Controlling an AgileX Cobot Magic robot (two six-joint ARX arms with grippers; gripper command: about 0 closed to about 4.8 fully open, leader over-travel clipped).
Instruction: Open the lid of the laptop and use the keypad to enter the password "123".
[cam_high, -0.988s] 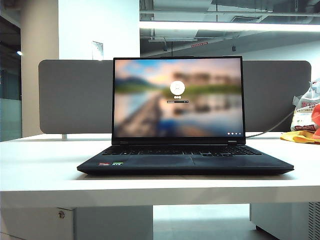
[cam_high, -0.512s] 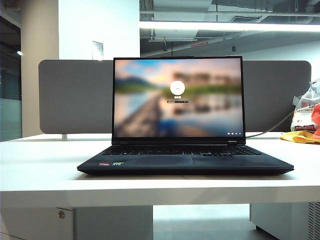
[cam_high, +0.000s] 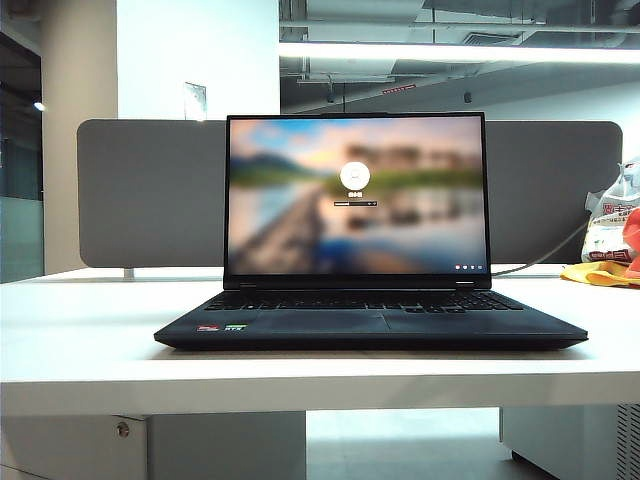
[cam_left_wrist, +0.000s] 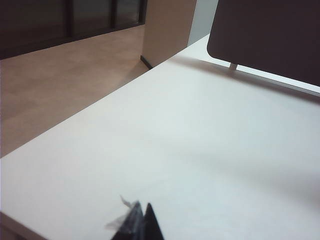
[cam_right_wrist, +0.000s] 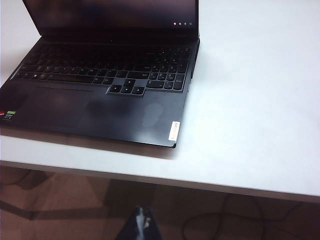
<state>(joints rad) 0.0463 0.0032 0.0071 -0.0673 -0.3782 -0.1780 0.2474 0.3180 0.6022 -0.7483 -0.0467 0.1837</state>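
Observation:
The black laptop stands in the middle of the white table. Its lid is up and the screen shows a blurred login picture. The keypad lies bare, with nothing on it. Neither gripper shows in the exterior view. In the left wrist view my left gripper is shut and empty over bare tabletop, away from the laptop. In the right wrist view my right gripper is shut and empty, in front of the table's front edge. From there the laptop and its keypad lie ahead.
A grey divider board stands behind the laptop along the table's far side, also in the left wrist view. A plastic bag and a yellow item sit at the far right. A cable runs behind the laptop.

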